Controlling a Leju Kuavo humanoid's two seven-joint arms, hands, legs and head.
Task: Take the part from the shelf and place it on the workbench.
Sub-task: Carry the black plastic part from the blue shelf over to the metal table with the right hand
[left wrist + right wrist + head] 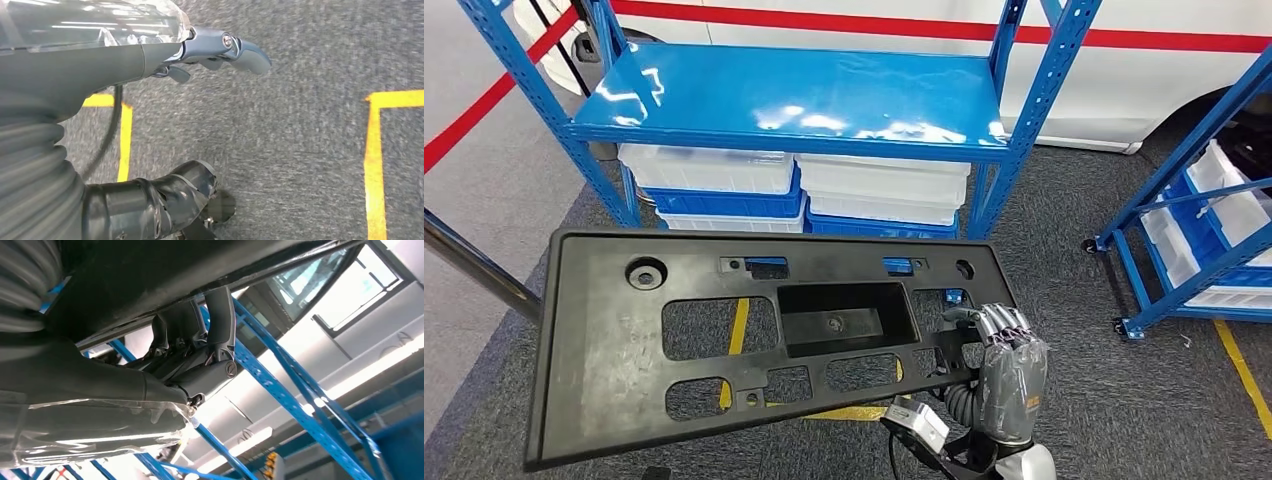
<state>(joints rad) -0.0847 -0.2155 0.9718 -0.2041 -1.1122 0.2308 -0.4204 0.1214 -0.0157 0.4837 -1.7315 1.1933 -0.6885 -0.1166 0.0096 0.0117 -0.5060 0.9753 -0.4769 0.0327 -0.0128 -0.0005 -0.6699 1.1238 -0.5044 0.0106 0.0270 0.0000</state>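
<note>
Right hand (1009, 375) is gripping the part (754, 340) at its right edge, holding it clear of the blue shelf (794, 100). Left hand (220, 50) is hanging over grey carpet (300, 150) with yellow lines, fingers curled, holding nothing.

1. We can read no text, label, brand name, number or sign in any of the views.
2. On the black part (754, 340) we see moulded holes and cut-outs, no lettering.
3. On the blue shelf (794, 95) and the white and blue bins (724, 185) beneath it, we make out no printing.
4. The white vehicle body (1144, 60) at the far side carries a plain red stripe, without letters.
5. The yellow lines (375, 160) on the grey floor are plain markings, no characters.
6. A small orange mark shows on the back of the right hand (1014, 375), too small for us to read.
</note>
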